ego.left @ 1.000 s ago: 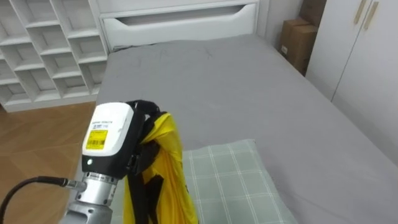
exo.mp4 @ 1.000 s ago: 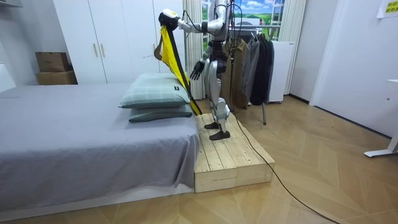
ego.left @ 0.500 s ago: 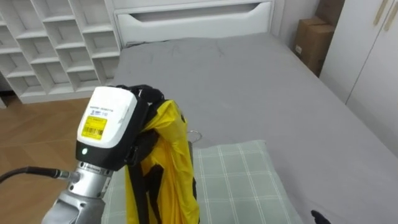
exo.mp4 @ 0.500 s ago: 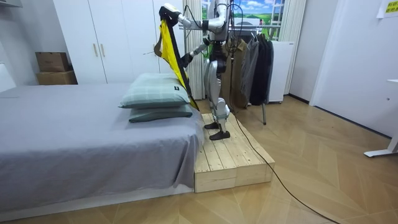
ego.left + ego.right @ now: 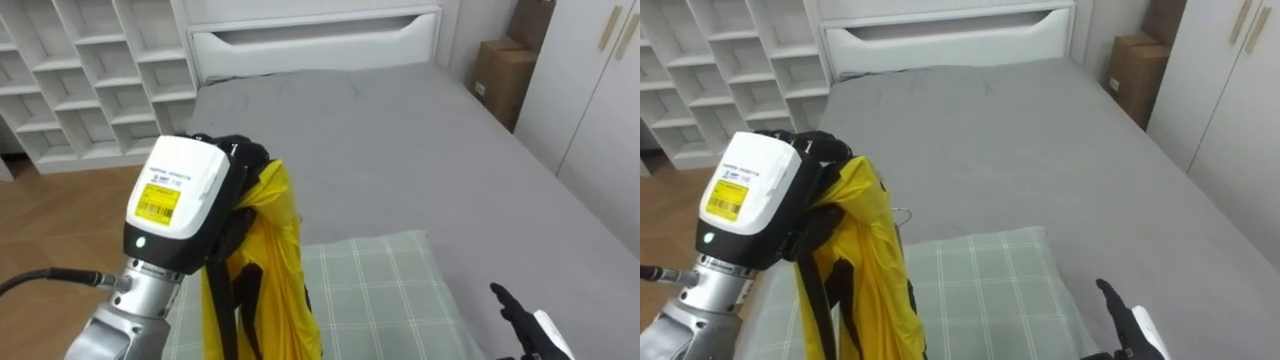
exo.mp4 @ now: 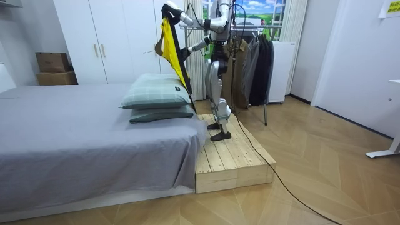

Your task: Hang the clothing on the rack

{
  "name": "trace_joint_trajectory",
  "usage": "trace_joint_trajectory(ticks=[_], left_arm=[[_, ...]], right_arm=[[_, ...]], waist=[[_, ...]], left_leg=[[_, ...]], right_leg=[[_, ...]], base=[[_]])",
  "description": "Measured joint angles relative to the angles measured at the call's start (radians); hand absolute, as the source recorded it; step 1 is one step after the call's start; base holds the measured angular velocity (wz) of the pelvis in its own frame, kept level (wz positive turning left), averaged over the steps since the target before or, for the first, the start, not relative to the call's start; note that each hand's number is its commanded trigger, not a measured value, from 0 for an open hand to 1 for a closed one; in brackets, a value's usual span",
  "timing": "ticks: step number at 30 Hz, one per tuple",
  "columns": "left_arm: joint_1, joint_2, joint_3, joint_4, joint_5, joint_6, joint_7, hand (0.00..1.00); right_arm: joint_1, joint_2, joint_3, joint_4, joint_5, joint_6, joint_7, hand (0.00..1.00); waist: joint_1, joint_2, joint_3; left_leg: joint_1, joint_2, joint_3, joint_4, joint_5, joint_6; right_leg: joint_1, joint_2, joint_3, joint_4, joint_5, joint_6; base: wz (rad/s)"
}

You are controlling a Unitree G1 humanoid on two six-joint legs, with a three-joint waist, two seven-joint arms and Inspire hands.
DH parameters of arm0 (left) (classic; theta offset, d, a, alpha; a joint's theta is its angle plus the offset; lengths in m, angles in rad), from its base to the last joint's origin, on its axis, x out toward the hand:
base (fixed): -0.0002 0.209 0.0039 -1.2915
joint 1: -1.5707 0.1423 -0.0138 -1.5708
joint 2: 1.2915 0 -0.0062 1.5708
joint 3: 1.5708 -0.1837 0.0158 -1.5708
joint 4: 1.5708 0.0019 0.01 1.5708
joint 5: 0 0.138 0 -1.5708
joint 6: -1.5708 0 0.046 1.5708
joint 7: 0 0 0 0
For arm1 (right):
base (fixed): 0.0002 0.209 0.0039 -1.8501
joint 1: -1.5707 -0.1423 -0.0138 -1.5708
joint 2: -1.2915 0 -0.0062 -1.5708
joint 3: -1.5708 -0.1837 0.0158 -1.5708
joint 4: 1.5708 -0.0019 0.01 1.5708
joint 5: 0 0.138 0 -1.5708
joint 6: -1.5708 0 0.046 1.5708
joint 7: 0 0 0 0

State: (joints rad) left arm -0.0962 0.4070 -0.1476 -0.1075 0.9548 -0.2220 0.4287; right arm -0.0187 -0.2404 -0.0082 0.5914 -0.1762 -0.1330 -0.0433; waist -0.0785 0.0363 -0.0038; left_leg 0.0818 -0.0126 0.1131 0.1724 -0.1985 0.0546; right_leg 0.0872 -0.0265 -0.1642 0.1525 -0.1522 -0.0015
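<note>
Bed (image 5: 400, 150), left hand (image 5: 180, 205) gripping jacket (image 5: 270, 260) — rack (image 6: 265, 115) behind

Your bed (image 5: 400, 140) stretches away from the robot under a smooth grey sheet. At the near end you have a checked green pillow (image 5: 372, 290) stacked on a darker pillow (image 6: 164, 114), both lying on the sheet. Beside that end a wooden platform (image 6: 230, 157) sits on the floor (image 6: 325, 181), close against the bed, and the robot stands on it.
</note>
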Motion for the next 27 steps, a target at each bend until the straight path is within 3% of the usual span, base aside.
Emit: trace_joint_trajectory(ticks=[8, 15, 20, 22, 27], left_arm=[[0.000, -0.001, 0.000, -0.014, 0.001, 0.017, 0.000, 1.00], [0.000, 0.001, 0.001, -0.053, 0.020, 0.018, 0.008, 1.00], [-0.004, 0.001, 0.001, -0.053, 0.020, 0.008, 0.015, 1.00], [-0.028, 0.001, 0.001, -0.053, 0.019, -0.006, 0.015, 1.00], [-0.077, 0.001, 0.001, -0.058, 0.023, -0.011, 0.020, 1.00]], right_arm=[[0.004, 0.005, 0.048, -0.147, 0.032, 0.002, 0.026, 0.00], [0.003, 0.010, 0.073, -0.176, 0.075, 0.002, 0.047, 0.00], [0.001, 0.011, 0.109, -0.176, 0.193, 0.002, 0.063, 0.00], [0.001, 0.010, 0.113, -0.176, 0.244, 0.002, 0.071, 0.00], [-0.004, 0.009, 0.117, -0.176, 0.358, 0.002, 0.084, 0.00]], waist=[[0.006, 0.004, -0.0012], [0.009, 0.028, 0.0002], [0.009, 0.037, 0.0079], [0.020, 0.035, 0.0145], [0.039, 0.032, 0.0171]], left_leg=[[-0.003, 0.000, -0.003, -0.001, 0.000, 0.000], [-0.001, 0.000, -0.003, -0.003, 0.000, 0.000], [-0.001, 0.000, -0.001, -0.003, 0.000, 0.000], [-0.002, 0.000, 0.000, -0.004, 0.000, 0.000], [-0.002, 0.000, -0.003, -0.006, 0.000, 0.000]], right_leg=[[0.005, 0.000, -0.007, 0.001, 0.000, 0.000], [0.005, 0.000, -0.002, 0.000, 0.000, 0.000], [0.005, 0.000, -0.005, -0.001, 0.000, 0.000], [0.003, 0.000, -0.005, -0.001, 0.000, 0.000], [0.000, 0.000, 0.000, -0.002, 0.000, 0.000]], base=[[0.00], [0.00], [0.00], [0.00], [0.00]])
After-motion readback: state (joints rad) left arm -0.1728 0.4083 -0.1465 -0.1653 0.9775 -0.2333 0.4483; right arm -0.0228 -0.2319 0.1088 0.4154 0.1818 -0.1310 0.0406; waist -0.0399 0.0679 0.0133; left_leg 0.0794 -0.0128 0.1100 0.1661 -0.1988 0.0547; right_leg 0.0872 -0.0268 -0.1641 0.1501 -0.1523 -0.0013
